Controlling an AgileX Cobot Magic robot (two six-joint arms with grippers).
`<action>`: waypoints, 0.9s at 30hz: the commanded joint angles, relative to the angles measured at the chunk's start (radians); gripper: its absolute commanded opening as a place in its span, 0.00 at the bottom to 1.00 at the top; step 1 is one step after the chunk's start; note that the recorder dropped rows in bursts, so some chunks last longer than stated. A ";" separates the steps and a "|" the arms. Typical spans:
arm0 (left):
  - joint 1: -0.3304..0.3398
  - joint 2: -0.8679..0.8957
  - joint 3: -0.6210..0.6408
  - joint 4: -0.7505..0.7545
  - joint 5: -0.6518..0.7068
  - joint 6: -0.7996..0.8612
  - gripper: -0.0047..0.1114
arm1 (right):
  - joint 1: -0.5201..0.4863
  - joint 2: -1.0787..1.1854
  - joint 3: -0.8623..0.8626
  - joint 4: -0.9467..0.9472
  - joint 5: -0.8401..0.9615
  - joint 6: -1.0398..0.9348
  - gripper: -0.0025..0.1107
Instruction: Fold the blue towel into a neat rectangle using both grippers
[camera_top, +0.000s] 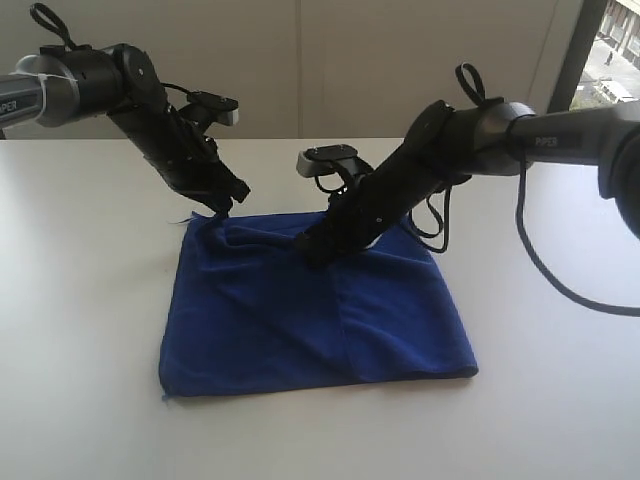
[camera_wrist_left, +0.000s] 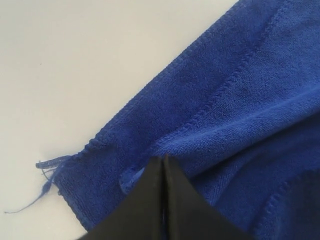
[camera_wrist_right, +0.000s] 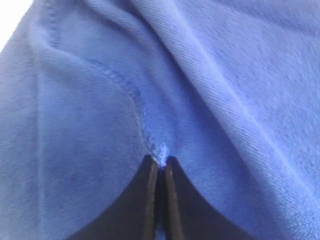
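Observation:
The blue towel (camera_top: 320, 320) lies on the white table (camera_top: 90, 300), mostly flat, with creases along its far edge. My left gripper (camera_top: 230, 205) is at the towel's far left corner, which rises slightly toward it. In the left wrist view the left gripper (camera_wrist_left: 163, 159) is shut, with a small fold of the towel (camera_wrist_left: 240, 100) pinched at its tips. My right gripper (camera_top: 316, 250) holds the towel above the table near the middle of the far edge. In the right wrist view the right gripper (camera_wrist_right: 161, 159) is shut on a tuft of the stitched hem (camera_wrist_right: 131, 92).
A frayed thread (camera_wrist_left: 45, 167) trails from the towel's corner onto the table. The table's back edge (camera_top: 270, 139) meets a pale wall, and a window (camera_top: 610, 60) is at the far right. Black cables (camera_top: 540, 260) loop from the right arm.

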 joint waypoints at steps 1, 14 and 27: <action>0.003 -0.011 -0.003 -0.004 0.019 0.001 0.04 | 0.028 -0.047 -0.015 0.016 0.070 -0.047 0.02; 0.003 -0.011 -0.003 0.049 0.023 0.001 0.04 | 0.214 -0.051 -0.015 0.026 0.181 -0.056 0.02; 0.003 -0.011 -0.003 0.053 0.024 0.001 0.04 | 0.314 -0.051 -0.015 0.070 0.166 -0.062 0.02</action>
